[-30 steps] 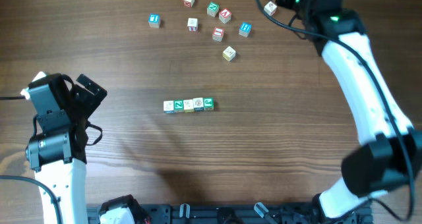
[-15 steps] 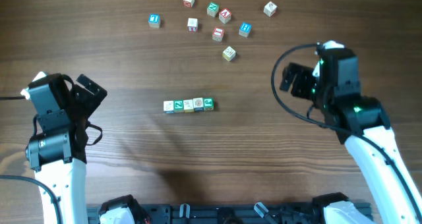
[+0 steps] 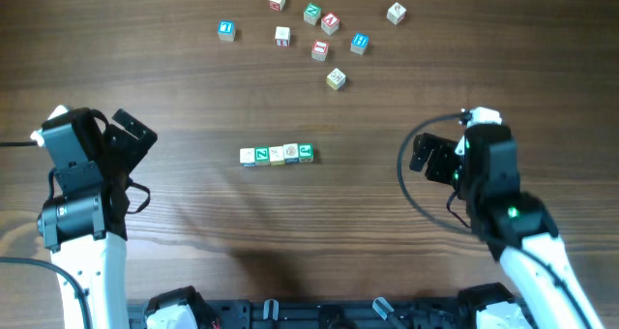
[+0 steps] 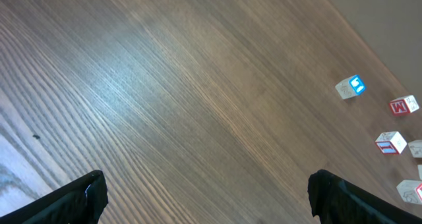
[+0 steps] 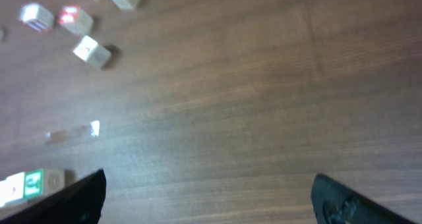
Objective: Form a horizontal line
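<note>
arms (image 3: 85, 256): wht links, blk joints | blk cables (image 3: 401, 174) | R: grn LED (image 3: 512, 212)

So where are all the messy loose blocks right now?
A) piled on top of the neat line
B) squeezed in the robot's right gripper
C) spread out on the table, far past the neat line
C: the loose cubes lie apart from one another on the table, near the top of the overhead view, well beyond the line of cubes.

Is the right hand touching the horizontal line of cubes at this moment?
Apart. The overhead view shows a wide stretch of bare table between the right hand and the horizontal line, at its right end.
</note>
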`<act>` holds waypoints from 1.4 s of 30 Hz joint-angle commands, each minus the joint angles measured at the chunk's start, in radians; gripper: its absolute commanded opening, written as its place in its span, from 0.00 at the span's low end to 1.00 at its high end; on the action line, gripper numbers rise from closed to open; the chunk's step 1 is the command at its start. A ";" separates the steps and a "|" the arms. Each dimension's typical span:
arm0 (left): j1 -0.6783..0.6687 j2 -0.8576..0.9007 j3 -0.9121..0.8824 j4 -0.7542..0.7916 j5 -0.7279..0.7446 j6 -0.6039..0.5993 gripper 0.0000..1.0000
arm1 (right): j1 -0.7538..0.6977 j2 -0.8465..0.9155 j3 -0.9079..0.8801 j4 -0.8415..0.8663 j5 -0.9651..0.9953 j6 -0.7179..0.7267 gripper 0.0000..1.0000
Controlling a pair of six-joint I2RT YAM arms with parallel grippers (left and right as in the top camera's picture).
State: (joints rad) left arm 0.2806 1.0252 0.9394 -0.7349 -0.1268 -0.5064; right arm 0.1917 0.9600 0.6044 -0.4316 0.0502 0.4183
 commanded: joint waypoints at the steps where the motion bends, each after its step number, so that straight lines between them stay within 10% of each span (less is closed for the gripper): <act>1: -0.003 0.003 -0.009 0.004 -0.005 0.005 1.00 | 0.006 -0.191 -0.188 0.083 0.013 0.003 1.00; 12: -0.003 0.003 -0.009 0.004 -0.005 0.005 1.00 | -0.010 -0.541 -0.320 0.089 0.013 0.003 1.00; 20: -0.003 0.003 -0.009 0.004 -0.005 0.005 1.00 | -0.010 -0.938 -0.564 0.431 0.013 0.003 1.00; 42: -0.003 0.003 -0.009 0.004 -0.005 0.005 1.00 | -0.069 -0.956 -0.599 0.442 -0.006 0.003 1.00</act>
State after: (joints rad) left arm 0.2806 1.0290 0.9386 -0.7334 -0.1268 -0.5064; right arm 0.1272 0.0109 0.0063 0.0105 0.0528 0.4213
